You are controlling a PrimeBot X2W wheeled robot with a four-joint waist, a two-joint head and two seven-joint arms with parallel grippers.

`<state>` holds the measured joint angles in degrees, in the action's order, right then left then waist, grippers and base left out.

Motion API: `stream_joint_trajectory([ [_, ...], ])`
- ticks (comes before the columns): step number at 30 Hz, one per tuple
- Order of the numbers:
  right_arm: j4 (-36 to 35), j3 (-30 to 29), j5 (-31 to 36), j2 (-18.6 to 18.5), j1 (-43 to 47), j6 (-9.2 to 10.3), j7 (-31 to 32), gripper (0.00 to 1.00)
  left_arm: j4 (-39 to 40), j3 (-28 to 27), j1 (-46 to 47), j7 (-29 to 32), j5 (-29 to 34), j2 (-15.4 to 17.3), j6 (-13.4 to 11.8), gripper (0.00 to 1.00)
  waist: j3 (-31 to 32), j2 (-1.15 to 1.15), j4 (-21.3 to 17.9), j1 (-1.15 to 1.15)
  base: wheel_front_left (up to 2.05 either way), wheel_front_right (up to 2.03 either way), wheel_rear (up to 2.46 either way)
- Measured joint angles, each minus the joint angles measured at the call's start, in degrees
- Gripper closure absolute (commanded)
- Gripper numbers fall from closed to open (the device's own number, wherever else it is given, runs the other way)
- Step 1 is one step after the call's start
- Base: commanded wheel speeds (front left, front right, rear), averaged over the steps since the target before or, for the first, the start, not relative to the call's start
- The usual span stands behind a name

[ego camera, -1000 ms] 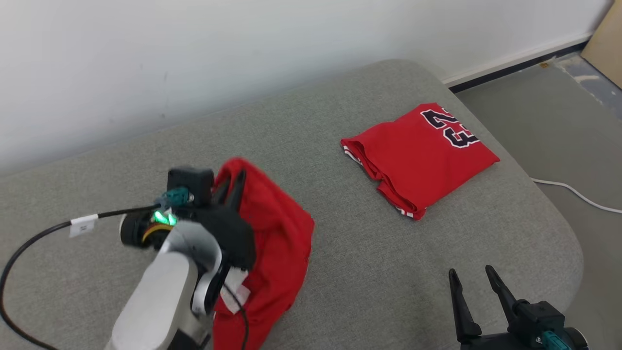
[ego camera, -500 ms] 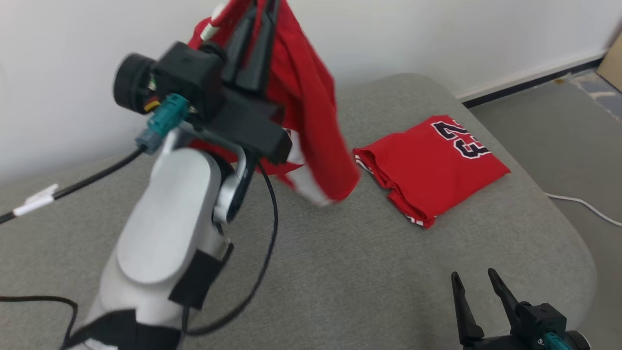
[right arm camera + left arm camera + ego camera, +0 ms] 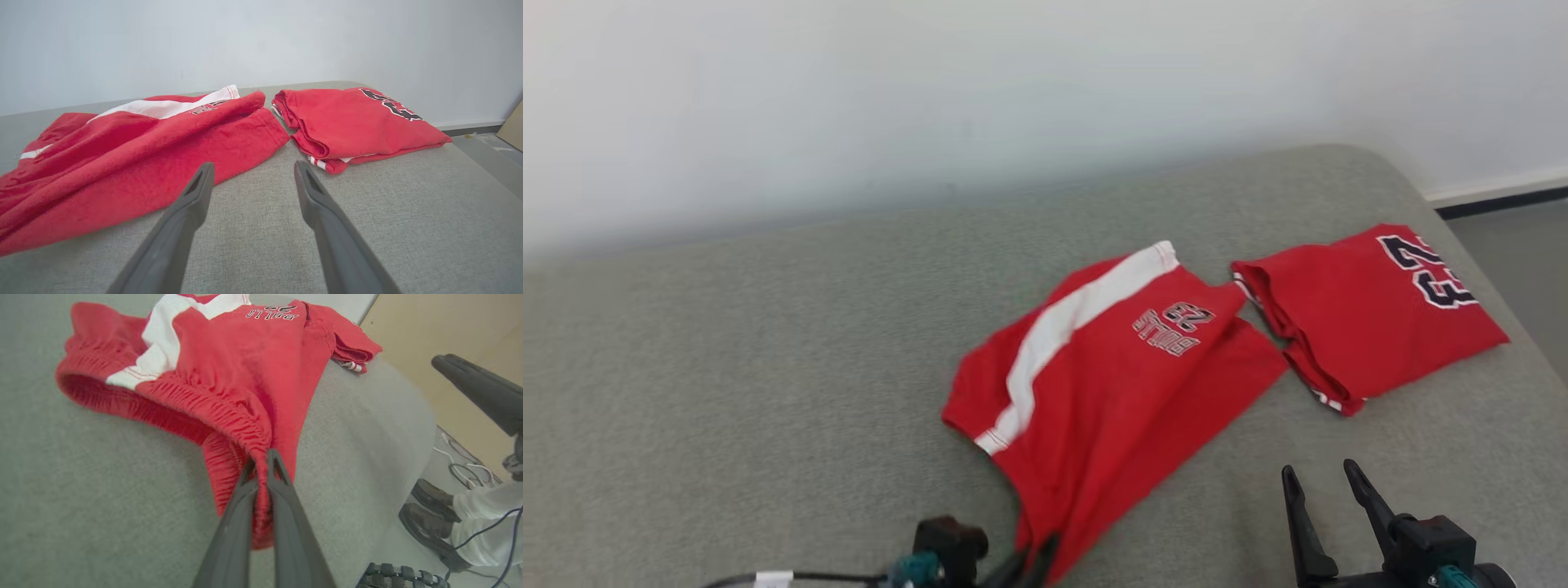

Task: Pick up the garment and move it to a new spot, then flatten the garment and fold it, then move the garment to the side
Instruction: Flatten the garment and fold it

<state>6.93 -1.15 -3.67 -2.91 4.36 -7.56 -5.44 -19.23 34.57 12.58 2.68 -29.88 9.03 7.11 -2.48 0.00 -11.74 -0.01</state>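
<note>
The garment (image 3: 1111, 367), red shorts with a white side stripe and a printed 23, lies spread out on the grey cushion (image 3: 768, 367). My left gripper (image 3: 1031, 559) sits at the bottom edge of the head view, at the garment's near end. In the left wrist view the left gripper (image 3: 262, 457) is shut on the garment's (image 3: 212, 355) gathered elastic waistband. My right gripper (image 3: 1319, 472) stands open at the lower right, holding nothing. Seen from the right wrist, the right gripper (image 3: 254, 165) hovers over bare cushion just short of the garment (image 3: 122, 151).
A folded red jersey (image 3: 1372, 310) with a dark number lies at the garment's right, almost touching it, near the cushion's right edge. A white wall (image 3: 1013, 98) runs behind. A person's shoes (image 3: 429, 514) and cables (image 3: 466, 469) are on the floor beside the cushion.
My left arm swung the garment up high, then brought it down toward me, laying it spread on the cushion beside the jersey. The head camera shifted. The right gripper stayed open.
</note>
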Motion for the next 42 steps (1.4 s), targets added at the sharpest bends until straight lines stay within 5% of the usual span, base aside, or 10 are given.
stream_joint_trajectory([
  [1, -0.05, 0.16, 0.01, 0.00, 0.04, 0.00, 0.30, 0.00, 0.10, 0.65, -1.13, 0.35, -2.24, -0.51, 0.01, 0.00, -0.02, 0.00, 0.71, 0.00, 0.00, 0.00, 0.00],
  [5, -0.10, 0.29, -0.02, 0.02, 0.09, 0.00, 0.46, 0.00, 2.29, 5.23, -3.45, 1.70, -9.79, -0.86, 0.20, 0.00, 0.05, 0.00, 3.30, 0.00, 0.00, 0.00, 0.00],
  [9, -0.12, 0.33, -0.01, 0.01, 0.32, 0.00, 0.48, 0.00, 3.26, 3.36, -3.48, 0.74, -13.86, 1.00, 0.37, 0.00, 0.52, 0.00, 5.04, 0.00, 0.00, 0.00, 0.00],
  [15, -0.07, 1.05, -0.18, 0.00, 0.32, 0.00, 0.64, 0.00, 1.15, -2.48, -0.03, -0.41, -14.69, 3.10, -5.22, 0.00, 1.50, -0.01, 5.14, 0.00, 0.00, 0.00, 0.00],
  [23, -0.12, 2.07, -0.27, 0.01, -0.34, 0.00, 0.38, 0.00, -8.12, -3.24, 7.20, 6.47, -17.12, -0.27, -8.25, 0.01, 0.85, 0.01, 2.52, 0.01, 0.00, 0.00, 0.00],
  [28, -0.01, 1.67, -0.41, -0.01, -0.79, 0.00, -0.04, 0.00, -12.22, -3.85, 9.32, 7.08, -17.78, -1.09, -9.27, 0.22, 0.00, 0.00, 0.25, 0.01, 0.00, 0.00, 0.00],
  [36, 0.71, 1.54, -0.76, 0.00, -0.95, 0.00, -0.63, 0.00, -16.19, -4.05, 11.54, 6.14, -18.30, -2.32, -9.26, 0.27, -1.25, 0.00, -1.70, 0.01, 0.00, 0.00, 0.00],
  [41, 1.24, 2.12, -0.86, 0.01, -1.50, 0.00, -0.90, 0.00, -17.59, -4.00, 12.45, 5.57, -18.62, -2.82, -8.60, 0.71, -1.19, 0.00, -2.07, 0.01, 0.00, 0.00, 0.00],
  [42, 1.32, 2.12, -0.86, 0.01, -1.57, 0.00, -0.97, 0.00, -17.88, -3.93, 12.49, 5.50, -18.62, -2.87, -8.56, 0.71, -1.14, 0.00, -2.13, 0.01, 0.00, 0.00, 0.00],
])
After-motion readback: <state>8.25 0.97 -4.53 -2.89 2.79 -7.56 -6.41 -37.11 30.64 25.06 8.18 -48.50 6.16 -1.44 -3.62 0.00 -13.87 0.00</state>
